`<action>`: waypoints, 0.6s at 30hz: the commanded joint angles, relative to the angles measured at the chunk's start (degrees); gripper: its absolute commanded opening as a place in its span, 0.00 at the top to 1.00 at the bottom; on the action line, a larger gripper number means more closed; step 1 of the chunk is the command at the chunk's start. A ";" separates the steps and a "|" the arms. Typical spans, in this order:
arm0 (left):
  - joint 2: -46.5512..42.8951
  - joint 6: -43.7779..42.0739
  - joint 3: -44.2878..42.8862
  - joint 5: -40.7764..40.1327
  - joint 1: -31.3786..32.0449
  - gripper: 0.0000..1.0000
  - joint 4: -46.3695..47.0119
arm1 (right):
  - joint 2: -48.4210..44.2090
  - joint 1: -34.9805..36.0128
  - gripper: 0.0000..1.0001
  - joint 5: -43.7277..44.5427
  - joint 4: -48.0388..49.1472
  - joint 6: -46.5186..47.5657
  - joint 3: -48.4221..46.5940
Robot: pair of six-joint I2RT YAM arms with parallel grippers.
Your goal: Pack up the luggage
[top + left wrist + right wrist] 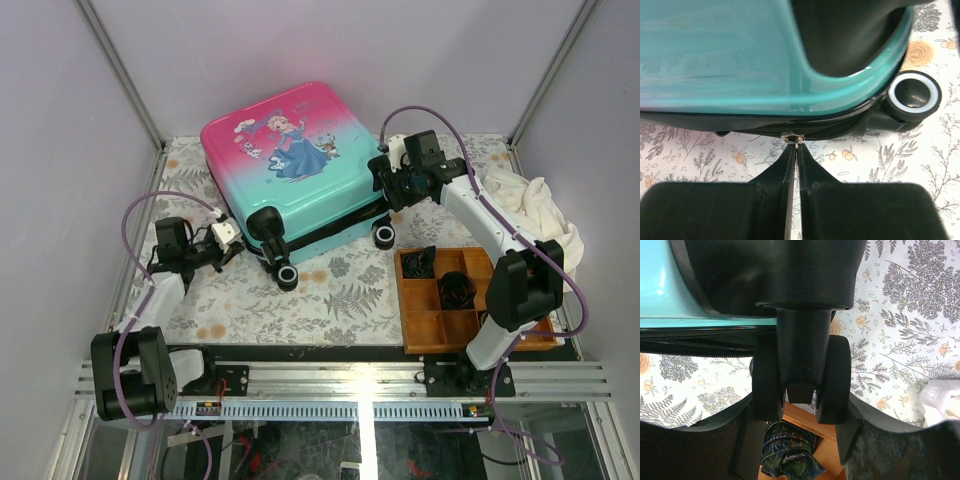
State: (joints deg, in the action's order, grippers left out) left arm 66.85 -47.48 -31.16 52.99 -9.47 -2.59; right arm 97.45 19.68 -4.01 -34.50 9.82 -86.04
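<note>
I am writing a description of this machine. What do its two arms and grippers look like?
Each arm has white links and black joints. A purple cable loops along the left arm, another along the right arm. The left gripper has black fingers tapering to thin tips; the right gripper is black too.

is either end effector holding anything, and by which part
Left end effector pinches the zipper pull of the luggage. Right end effector straddles a wheel; grip cannot be told.
</note>
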 commanded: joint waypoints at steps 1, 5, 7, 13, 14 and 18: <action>-3.31 -3.35 0.65 0.77 2.82 1.00 -4.96 | 0.03 -0.44 1.00 0.21 2.85 -0.86 -3.36; -5.97 -1.93 1.56 -0.02 5.88 1.00 -4.98 | 0.29 -0.52 1.00 -0.02 2.54 -1.18 -3.80; -7.38 -0.86 2.03 -1.15 8.32 1.00 -4.97 | 0.55 -0.44 1.00 -0.20 2.24 -1.36 -4.13; -12.31 15.46 5.48 -7.27 14.19 1.00 5.33 | 1.18 -0.44 1.00 -0.72 1.63 -1.60 -5.25; -12.78 18.15 5.37 -9.22 15.04 1.00 5.74 | 1.28 -0.37 1.00 -0.81 1.49 -1.64 -5.28; -16.66 24.33 6.35 -14.98 19.16 1.00 6.33 | 1.41 -0.38 1.00 -0.92 1.27 -1.65 -5.43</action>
State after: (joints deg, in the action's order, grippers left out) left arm 54.37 -34.02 -25.56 39.42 5.34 -2.59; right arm 98.80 19.07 -4.03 -35.53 9.41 -88.03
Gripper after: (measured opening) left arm 0.007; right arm 0.562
